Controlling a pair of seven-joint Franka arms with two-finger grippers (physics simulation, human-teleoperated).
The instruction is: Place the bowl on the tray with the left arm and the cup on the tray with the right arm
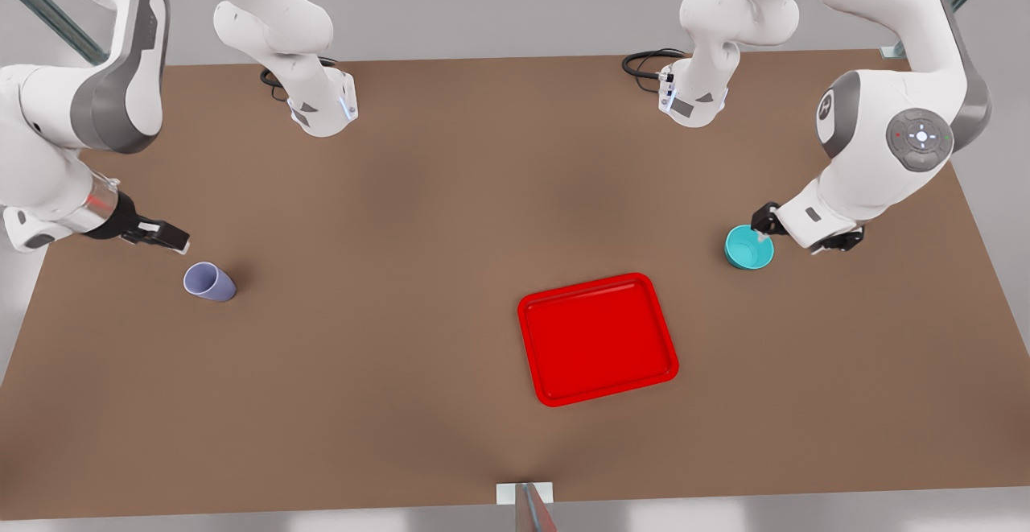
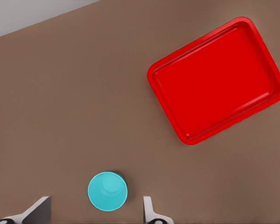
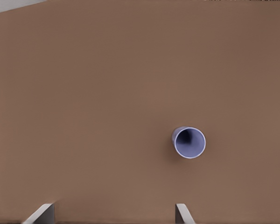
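- While the left arm bends low, its left gripper (image 1: pixel 764 230) hangs over the bowl (image 1: pixel 749 248), jaws spread wide.
- Right gripper (image 1: pixel 173 240) slants beside the cup (image 1: pixel 209 282), jaws spread, empty.

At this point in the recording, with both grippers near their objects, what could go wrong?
1. The left gripper, fingers open, sits at the teal bowl's rim; closing off-centre could tip or push it.
2. The right gripper, also open, is short of the lavender cup, which stands off-centre in the right wrist view; it could knock the cup over.
3. Both loads head for one red tray; the arms may crowd there.
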